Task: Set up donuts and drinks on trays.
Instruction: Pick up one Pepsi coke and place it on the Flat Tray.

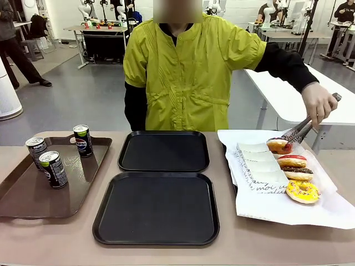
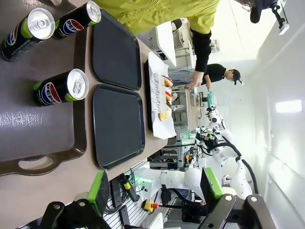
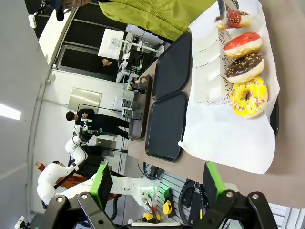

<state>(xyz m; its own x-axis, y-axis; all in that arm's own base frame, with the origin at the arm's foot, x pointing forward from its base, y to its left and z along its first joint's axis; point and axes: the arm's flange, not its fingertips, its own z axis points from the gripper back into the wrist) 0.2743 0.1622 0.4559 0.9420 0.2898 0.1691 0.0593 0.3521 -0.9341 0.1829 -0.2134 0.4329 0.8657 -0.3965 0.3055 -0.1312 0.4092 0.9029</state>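
The far black tray (image 1: 163, 151) and the near black tray (image 1: 156, 209) are set one behind the other in the middle of the desk (image 1: 249, 244). Three drinks (image 1: 54, 169) are stood upright on the brown tray (image 1: 22, 202) at the robot's left, and the donuts (image 1: 302, 192) are laid in a row on white paper (image 1: 277, 208) at its right. The farthest donut (image 1: 279, 146) is gripped by tongs (image 1: 299, 130) held in a person's hand (image 1: 319, 102), and the left pincer (image 2: 155, 191) and the right pincer (image 3: 157, 186) are each held with fingers wide apart.

Donuts (image 1: 292, 162) right, cans (image 1: 54, 169) left, trays (image 1: 156, 208) between
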